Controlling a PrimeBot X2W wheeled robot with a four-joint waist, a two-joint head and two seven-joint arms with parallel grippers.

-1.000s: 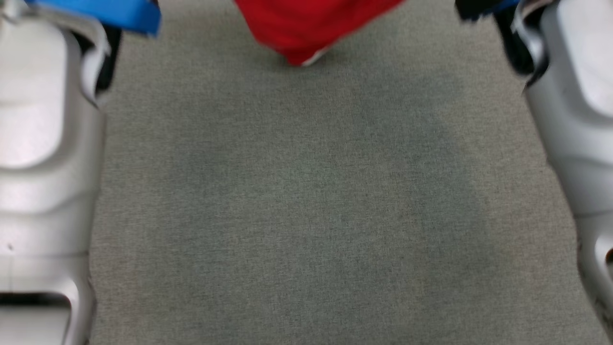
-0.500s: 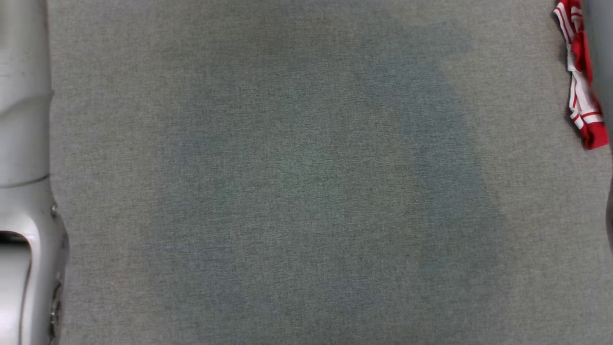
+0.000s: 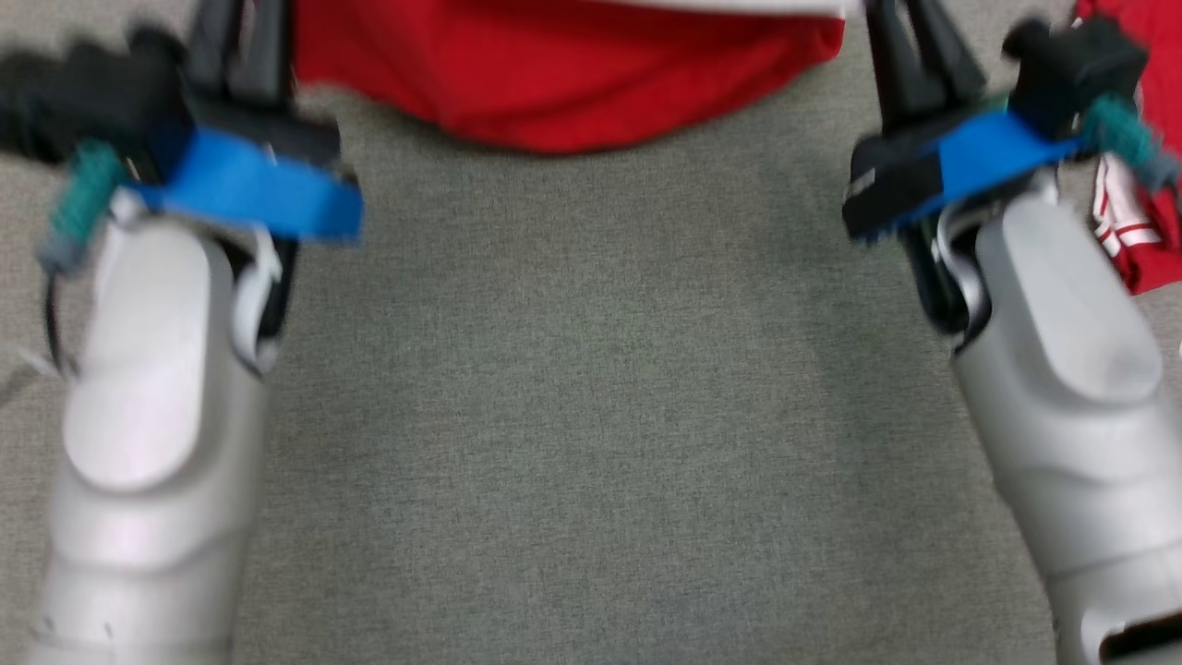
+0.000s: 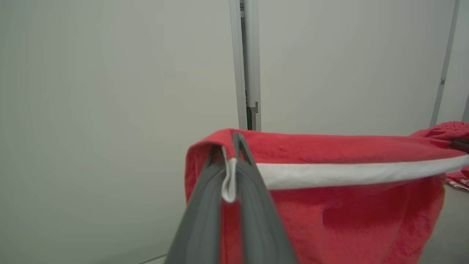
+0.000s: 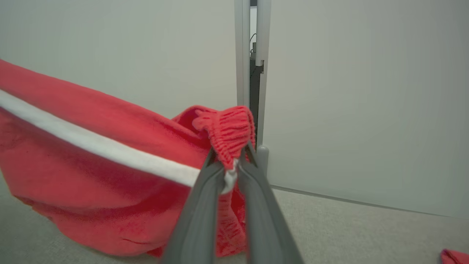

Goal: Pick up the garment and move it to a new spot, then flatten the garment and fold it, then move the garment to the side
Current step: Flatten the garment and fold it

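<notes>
Blur smears the head view. The red garment [image 3: 563, 83] runs off the top edge, its upper part unseen. The left gripper [image 4: 228, 146] and right gripper [image 5: 231, 154] lose their fingertips past that edge too. The right forearm [image 3: 1062, 369] half hides a striped cloth [image 3: 1122, 231]. In the right wrist view, 1 red scrap [image 5: 454, 256] is clipped at the corner, unidentifiable.

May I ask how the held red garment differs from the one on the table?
The held garment hangs between left gripper and right gripper; the striped garment lies on the table. The held garment shows one white band; the striped garment, several stripes. Both are red and white.
</notes>
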